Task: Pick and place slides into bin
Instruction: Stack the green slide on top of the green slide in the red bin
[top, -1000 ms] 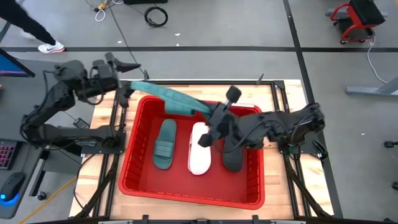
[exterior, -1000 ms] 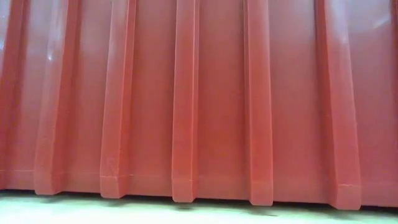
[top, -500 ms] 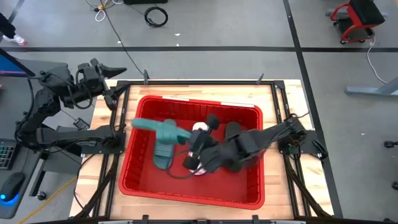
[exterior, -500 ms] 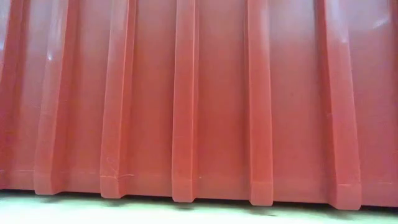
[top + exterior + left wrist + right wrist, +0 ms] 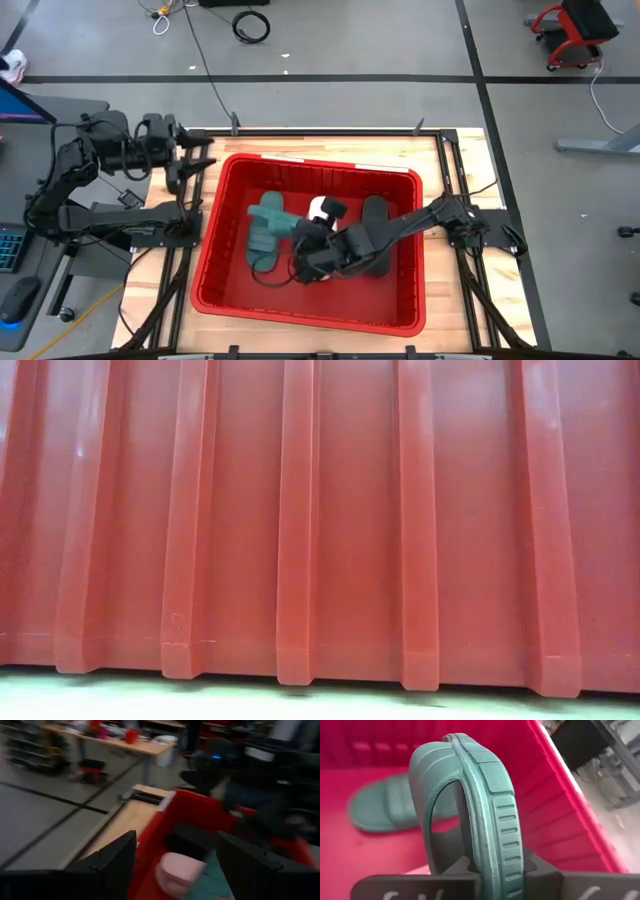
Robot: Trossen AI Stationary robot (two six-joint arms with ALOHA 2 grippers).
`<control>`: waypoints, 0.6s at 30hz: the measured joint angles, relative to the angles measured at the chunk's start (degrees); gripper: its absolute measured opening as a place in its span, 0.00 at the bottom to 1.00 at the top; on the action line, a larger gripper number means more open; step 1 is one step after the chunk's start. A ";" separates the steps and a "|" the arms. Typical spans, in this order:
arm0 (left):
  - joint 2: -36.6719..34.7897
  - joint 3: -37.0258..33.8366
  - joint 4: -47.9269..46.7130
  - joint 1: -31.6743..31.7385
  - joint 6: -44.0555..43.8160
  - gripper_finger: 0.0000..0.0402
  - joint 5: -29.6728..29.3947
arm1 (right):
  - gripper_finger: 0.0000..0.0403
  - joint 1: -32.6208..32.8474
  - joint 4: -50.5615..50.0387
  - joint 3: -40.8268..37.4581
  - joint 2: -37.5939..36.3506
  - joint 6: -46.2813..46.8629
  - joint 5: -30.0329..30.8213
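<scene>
The red bin [image 5: 226, 215] fills the table's middle. On its floor lie a teal slide [image 5: 262, 250], a white slide [image 5: 318, 208] and a black slide [image 5: 375, 232]; my right arm partly covers the white and black ones. My right gripper [image 5: 300, 240] is over the bin, shut on a second teal slide [image 5: 270, 213] that reaches toward the bin's left wall, over the lying teal one [image 5: 382, 810]. My left gripper [image 5: 200, 160] is open and empty outside the bin's far left corner. The low view shows only the bin's wall [image 5: 300, 520]. My right gripper pinches one end of the teal slide's sole [image 5: 492, 867] between its two fingers, one finger on the footbed side under the strap arch, one on the underside. The slide stands on edge and runs straight out beyond the fingers. Whether it touches the bin floor, I cannot tell.
The bin's sloped walls and thick rim [image 5: 320, 165] lie below my right arm. Bare wooden table [image 5: 455, 300] lies right and left of the bin. The frame rails [image 5: 180, 235] run along both sides. Floor and cables lie beyond the far edge.
My right gripper has gone from above the bin's far rim down over the bin, toward the near and left, carrying the teal slide. The slide's free end has swung from over the far left corner down over the lying teal slide. My left gripper has drawn back slightly left.
</scene>
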 joint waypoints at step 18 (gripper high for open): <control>19.14 -6.05 13.34 -14.78 0.52 0.67 -1.83 | 0.09 -8.28 -7.82 0.38 -5.07 -19.35 -13.26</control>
